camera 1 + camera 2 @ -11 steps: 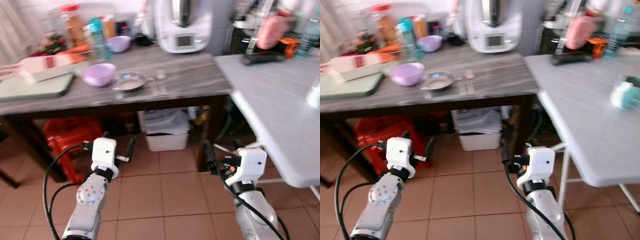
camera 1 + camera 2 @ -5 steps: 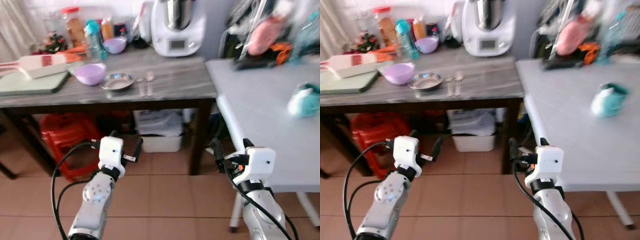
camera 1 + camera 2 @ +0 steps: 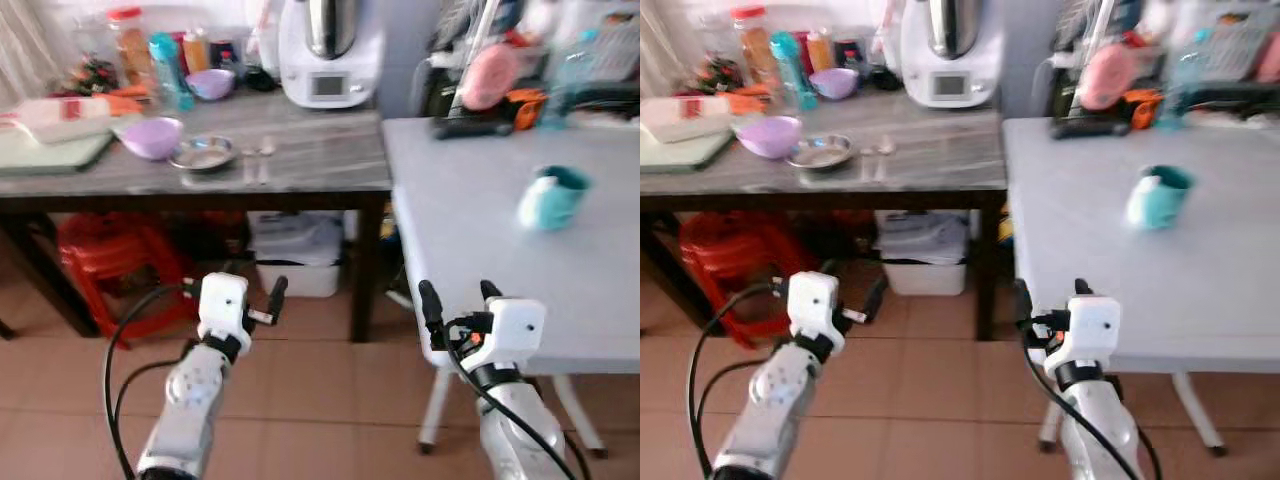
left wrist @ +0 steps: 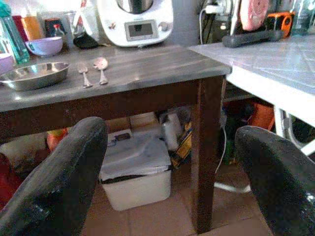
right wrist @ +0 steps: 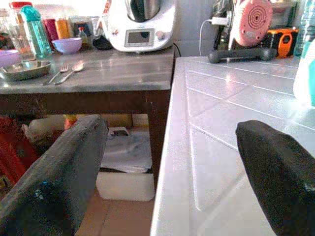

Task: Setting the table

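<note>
Two grippers, both empty, is what I have to work with: my left gripper (image 3: 248, 297) sits low at lower left of the head view, fingers spread apart, and my right gripper (image 3: 455, 297) at lower right, fingers likewise spread, just at the near edge of the white table (image 3: 470, 225). The things I judge I need lie on the wooden table (image 3: 320, 165) at upper left: a steel dish (image 3: 202, 153), a purple bowl (image 3: 151, 136), and beside the dish a fork (image 4: 83, 74) and spoon (image 4: 101, 64), clear in the left wrist view. A teal cup (image 3: 548, 197) already stands on the white table, at right of centre. I judge the step in hand is approaching the white table. I would square up to it before raising an arm, and, at the wooden table, come down on the dish's rim rather than chase the flat cutlery first.
</note>
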Controlling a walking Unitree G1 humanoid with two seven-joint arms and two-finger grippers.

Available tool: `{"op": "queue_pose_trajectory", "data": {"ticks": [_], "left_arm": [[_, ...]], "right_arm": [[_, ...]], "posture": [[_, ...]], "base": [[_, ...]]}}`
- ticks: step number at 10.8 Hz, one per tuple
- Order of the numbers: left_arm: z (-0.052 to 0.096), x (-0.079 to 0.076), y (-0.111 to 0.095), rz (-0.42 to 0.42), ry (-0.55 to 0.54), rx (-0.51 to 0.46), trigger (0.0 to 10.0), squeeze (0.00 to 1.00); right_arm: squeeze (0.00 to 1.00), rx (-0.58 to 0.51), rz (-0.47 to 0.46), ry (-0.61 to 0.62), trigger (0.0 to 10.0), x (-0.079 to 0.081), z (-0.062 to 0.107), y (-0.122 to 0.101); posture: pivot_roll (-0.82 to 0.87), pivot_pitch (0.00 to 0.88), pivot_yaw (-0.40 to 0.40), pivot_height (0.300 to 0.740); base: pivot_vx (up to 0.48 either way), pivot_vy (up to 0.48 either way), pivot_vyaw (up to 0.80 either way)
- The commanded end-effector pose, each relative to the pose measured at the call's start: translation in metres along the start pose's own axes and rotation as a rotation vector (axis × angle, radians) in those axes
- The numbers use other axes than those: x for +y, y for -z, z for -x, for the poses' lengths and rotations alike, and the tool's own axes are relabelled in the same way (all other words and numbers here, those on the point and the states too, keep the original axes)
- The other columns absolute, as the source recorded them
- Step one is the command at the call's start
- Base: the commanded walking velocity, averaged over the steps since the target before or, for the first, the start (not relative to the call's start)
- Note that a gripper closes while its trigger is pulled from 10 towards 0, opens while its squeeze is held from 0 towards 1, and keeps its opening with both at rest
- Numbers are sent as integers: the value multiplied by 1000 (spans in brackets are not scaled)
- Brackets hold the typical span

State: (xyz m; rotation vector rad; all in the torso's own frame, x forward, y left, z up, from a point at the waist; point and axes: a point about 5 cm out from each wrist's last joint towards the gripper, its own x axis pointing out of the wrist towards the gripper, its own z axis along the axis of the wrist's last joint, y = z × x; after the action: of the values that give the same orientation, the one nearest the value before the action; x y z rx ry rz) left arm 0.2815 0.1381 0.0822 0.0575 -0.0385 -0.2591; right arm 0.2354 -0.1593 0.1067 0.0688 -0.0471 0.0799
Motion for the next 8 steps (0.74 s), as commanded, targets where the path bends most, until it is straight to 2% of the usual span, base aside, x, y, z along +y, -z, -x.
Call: {"op": "queue_pose_trajectory", "data": {"ticks": [1, 8], "left_arm": [[1, 8, -1, -7, -20, 4, 10000, 0], [0, 7, -3, -2, -7, 6, 10000, 0]], "right_arm": [[0, -13, -4, -6, 10000, 4, -3, -3], [0, -14, -14, 5, 10000, 4, -4, -2]], "posture": [[15, 0, 69, 740], [19, 0, 74, 740]], "base": [[0, -334, 0], [0, -444, 0]]}}
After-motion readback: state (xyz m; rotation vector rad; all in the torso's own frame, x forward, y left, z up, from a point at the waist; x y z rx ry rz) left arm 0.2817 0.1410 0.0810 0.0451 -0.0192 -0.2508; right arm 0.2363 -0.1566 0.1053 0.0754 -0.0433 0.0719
